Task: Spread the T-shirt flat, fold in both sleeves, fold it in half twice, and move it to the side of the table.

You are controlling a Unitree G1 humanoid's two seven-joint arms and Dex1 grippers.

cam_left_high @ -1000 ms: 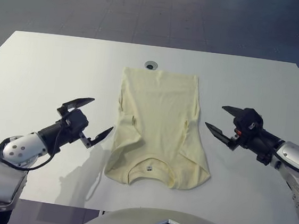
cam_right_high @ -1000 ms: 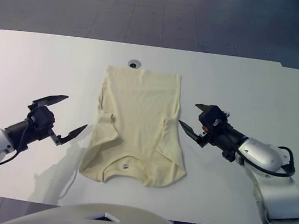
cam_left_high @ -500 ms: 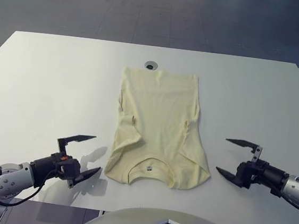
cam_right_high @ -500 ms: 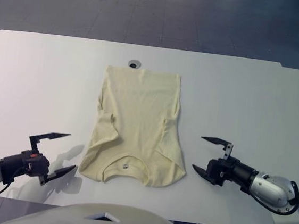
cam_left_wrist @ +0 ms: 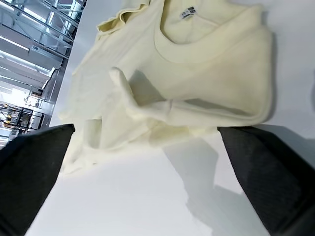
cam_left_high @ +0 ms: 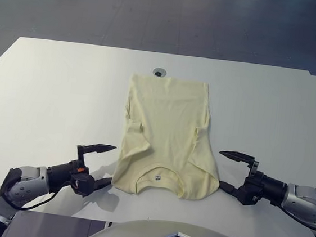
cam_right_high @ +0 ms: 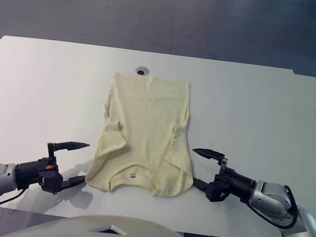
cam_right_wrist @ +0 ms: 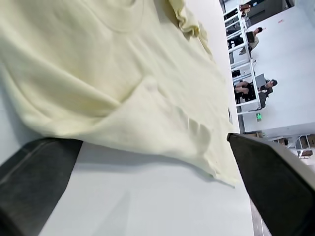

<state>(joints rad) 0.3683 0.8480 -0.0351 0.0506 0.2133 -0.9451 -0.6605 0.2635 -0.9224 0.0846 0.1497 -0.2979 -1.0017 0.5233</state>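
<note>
Shirt: T-shirt (cam_left_high: 167,136) lying flat at centre of frame on the white table (cam_left_high: 48,84), collar toward the bottom edge, hem toward the top.
Done: spread out; both sleeves tucked inward over the body, by the look of it.
Left to do: both halvings, then the move to the table's side.
Left gripper (cam_left_high: 112,163): lower left of frame, low over the table, just beside the collar-end corner; fingers spread wide, holding nothing.
Right gripper (cam_left_high: 220,168): lower right, just beside the opposite corner; likewise spread and unladen.
Likely step: taking both collar-end corners for the first halving.
Containers: none seen; only a small round port (cam_left_high: 160,72) set in the table just above the hem.
</note>
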